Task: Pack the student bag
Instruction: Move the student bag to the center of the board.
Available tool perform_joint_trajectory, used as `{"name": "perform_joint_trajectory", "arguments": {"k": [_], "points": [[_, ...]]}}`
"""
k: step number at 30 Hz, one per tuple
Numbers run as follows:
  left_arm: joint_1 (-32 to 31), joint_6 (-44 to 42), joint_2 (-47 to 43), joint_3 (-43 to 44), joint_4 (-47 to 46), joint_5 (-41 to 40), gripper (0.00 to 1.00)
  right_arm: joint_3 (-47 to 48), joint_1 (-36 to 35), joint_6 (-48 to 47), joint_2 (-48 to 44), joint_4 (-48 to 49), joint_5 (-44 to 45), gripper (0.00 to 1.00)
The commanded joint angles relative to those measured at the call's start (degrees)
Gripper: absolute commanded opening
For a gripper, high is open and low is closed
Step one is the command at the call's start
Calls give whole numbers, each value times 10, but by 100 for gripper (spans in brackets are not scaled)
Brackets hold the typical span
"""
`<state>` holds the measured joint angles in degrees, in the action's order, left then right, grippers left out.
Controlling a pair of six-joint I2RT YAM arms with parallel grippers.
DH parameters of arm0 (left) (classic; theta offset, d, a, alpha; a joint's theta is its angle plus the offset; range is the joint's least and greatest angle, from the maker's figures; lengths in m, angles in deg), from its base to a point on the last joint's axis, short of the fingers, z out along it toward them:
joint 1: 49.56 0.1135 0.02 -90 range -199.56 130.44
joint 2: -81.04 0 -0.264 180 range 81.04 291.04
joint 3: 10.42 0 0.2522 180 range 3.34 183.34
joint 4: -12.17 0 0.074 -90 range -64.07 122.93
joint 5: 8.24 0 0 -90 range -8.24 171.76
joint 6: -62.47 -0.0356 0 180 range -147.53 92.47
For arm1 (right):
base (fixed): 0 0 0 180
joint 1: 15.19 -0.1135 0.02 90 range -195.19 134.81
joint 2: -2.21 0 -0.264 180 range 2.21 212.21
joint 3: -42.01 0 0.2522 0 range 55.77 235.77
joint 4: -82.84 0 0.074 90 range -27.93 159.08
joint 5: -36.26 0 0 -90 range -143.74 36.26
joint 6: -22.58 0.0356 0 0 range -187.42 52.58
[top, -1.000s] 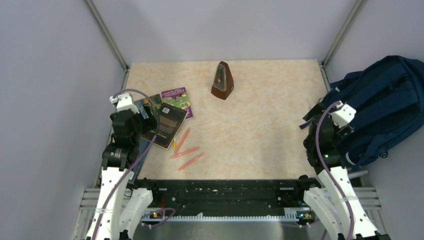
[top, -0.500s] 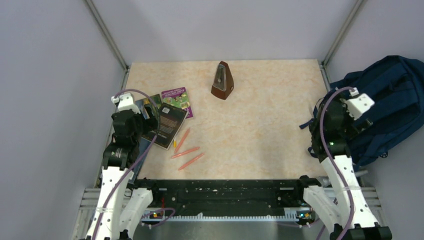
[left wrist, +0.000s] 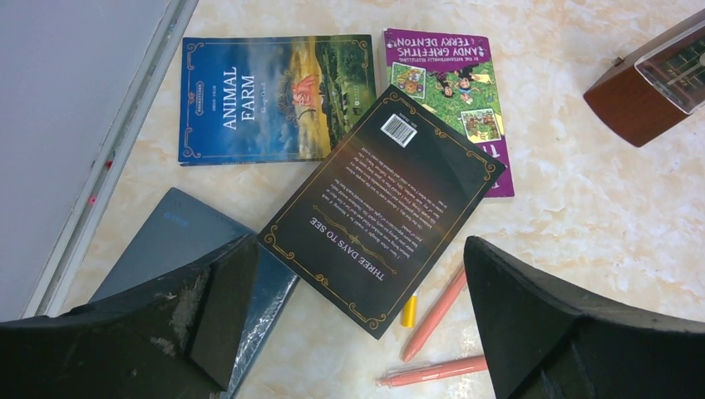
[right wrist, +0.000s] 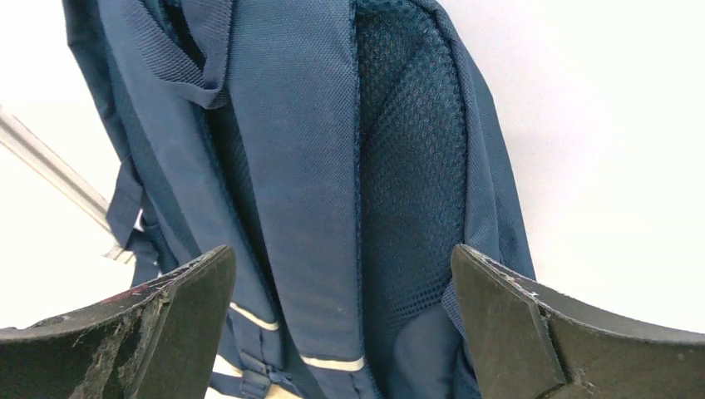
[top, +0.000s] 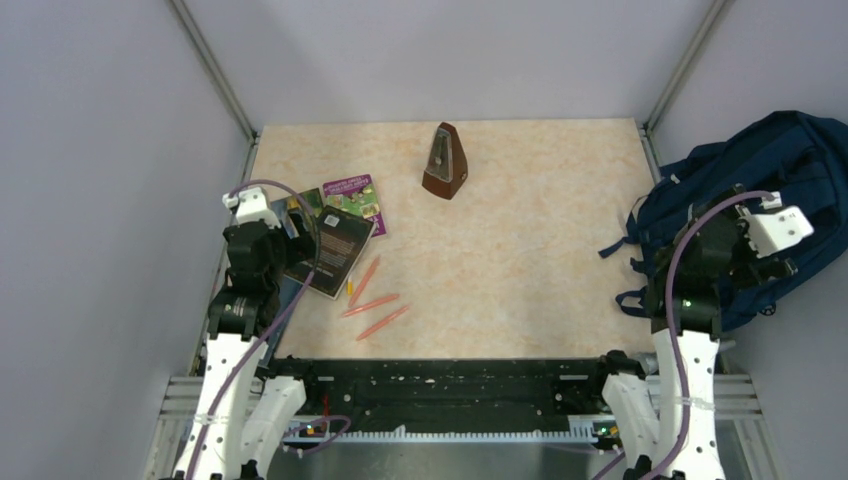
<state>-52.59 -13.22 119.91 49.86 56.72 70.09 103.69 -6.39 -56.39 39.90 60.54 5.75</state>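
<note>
From where I stand, the student bag (top: 775,190) is not on the table (top: 520,250) at all: it slumps beyond the right edge, against the side wall, from about the far right corner down nearly to the near right corner, with a dark strap loop (top: 612,250) spilling over the rail onto the marbled top. The right gripper (right wrist: 341,274) hangs over it with its jaws spread wide and holding nothing; a padded shoulder strap and the mesh back panel lie between the fingers (right wrist: 515,324) (whether they touch the fabric I cannot tell). The left gripper (left wrist: 357,258) is just as wide open, above the pile at the left edge: an Animal Farm book (left wrist: 274,98) nearest the rail, a purple book (left wrist: 449,83) beside it, a black book (left wrist: 382,199) lying tilted across both, its corner over a grey-blue notebook (left wrist: 166,241). Three orange pens (top: 372,305) lie just right of the pile, towards the near edge. A brown metronome (top: 444,162) stands upright near the far edge, and a broad stretch of tabletop runs from there and the pens to the right rail
</note>
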Motion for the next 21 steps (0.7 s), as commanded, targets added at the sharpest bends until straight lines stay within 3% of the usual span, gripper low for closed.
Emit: {"name": "perform_joint_trajectory", "arguments": {"k": [1, 21], "points": [[4, -9, 1, -2, -30, -8, 98, 12, 30, 4, 13, 12, -57, 99], [4, -9, 1, -3, -27, 44, 98, -7, 131, 85, 81, 7, -228, 99]]}}
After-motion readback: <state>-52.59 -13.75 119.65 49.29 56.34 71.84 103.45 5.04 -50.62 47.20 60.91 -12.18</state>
